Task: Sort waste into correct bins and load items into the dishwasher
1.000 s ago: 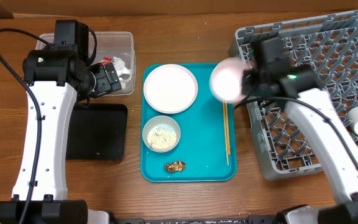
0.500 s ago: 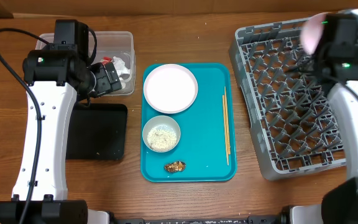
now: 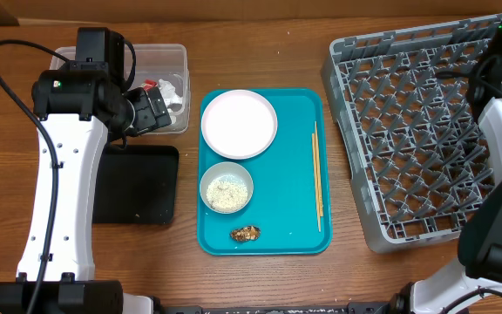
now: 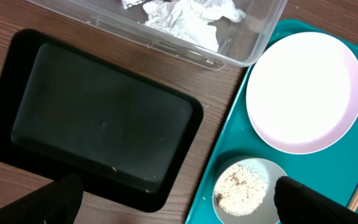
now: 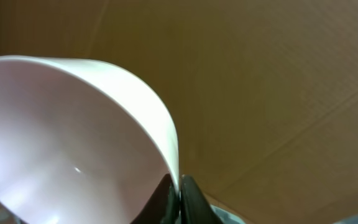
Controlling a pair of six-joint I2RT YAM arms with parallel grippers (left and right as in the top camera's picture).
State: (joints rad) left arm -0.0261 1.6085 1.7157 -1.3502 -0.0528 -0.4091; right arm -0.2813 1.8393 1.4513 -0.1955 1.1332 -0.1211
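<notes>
While the left gripper is being held wide open and empty above the black tray, a pink bowl is being pinched by its rim between the closed fingers of the right gripper. The bowl is being held aloft against a plain brown backdrop. It is apparently past the far right corner of the grey dish rack, though that spot is being cut off in the overhead view. Loading of the dishwasher is judged to be the step in hand. For the next move, the bowl is likely needing to be lowered, mouth down, between the rack's upright pegs before its rim is let go. Much is being left for later. The plate, the rice bowl, the chopsticks and a brown food scrap are lying on the teal tray, and a crumpled napkin is lying in the clear tub.
</notes>
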